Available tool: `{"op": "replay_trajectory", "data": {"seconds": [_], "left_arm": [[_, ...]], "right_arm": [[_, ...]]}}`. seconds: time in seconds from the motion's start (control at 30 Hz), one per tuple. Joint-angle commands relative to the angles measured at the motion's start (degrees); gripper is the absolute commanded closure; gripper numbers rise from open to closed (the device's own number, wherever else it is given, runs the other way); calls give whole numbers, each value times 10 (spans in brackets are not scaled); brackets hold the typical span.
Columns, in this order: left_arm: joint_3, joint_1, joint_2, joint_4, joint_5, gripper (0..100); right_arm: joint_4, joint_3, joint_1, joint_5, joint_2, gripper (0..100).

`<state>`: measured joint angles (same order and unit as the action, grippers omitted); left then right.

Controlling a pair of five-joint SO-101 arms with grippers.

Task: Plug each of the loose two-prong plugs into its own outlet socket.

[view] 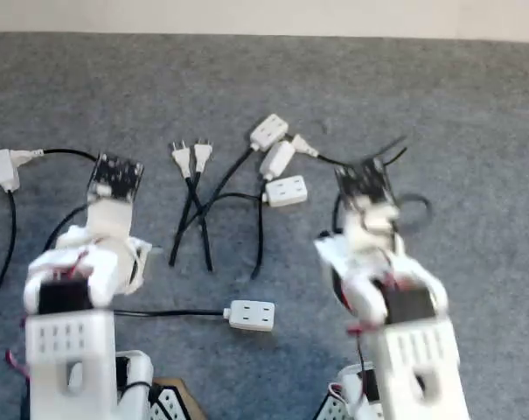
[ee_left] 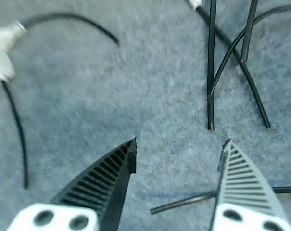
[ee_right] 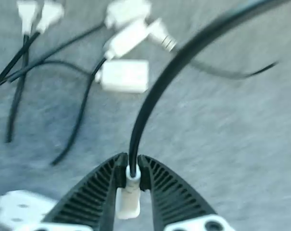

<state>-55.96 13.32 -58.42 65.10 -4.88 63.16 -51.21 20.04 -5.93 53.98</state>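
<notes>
The right gripper (ee_right: pixel 132 161) has its jaws pinched tight on a white plug (ee_right: pixel 127 198), whose black cable (ee_right: pixel 155 96) arches up and away over the grey carpet (view: pixel 439 96). Ahead of it three white sockets (view: pixel 277 159) lie in a cluster (the middle one seems to have a plug in it). Two loose plugs (view: pixel 182 160) lie side by side just left of that cluster, prongs pointing away from the arms. The left gripper (ee_left: pixel 179 144) hangs over bare carpet, jaws spread wide and holding nothing. A near socket (view: pixel 251 315) lies between the two arms. A far-left socket (view: pixel 5 168) lies beyond the left arm.
</notes>
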Motion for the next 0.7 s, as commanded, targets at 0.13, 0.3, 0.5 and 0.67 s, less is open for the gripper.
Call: {"op": "replay_trajectory", "data": {"seconds": [0.13, 0.3, 0.5, 0.67], "left_arm": [[40, 80, 76, -61, 22, 719], [-2, 102, 81, -106, 2, 719], [7, 36, 82, -96, -29, 716], [95, -99, 82, 10, -77, 611]], "right_arm": [[-117, -57, 82, 87, -44, 995], [-172, -180, 101, 73, 53, 995], [-175, -160, 51, 8, 167, 995], [-175, -100, -1, 10, 175, 995]]}}
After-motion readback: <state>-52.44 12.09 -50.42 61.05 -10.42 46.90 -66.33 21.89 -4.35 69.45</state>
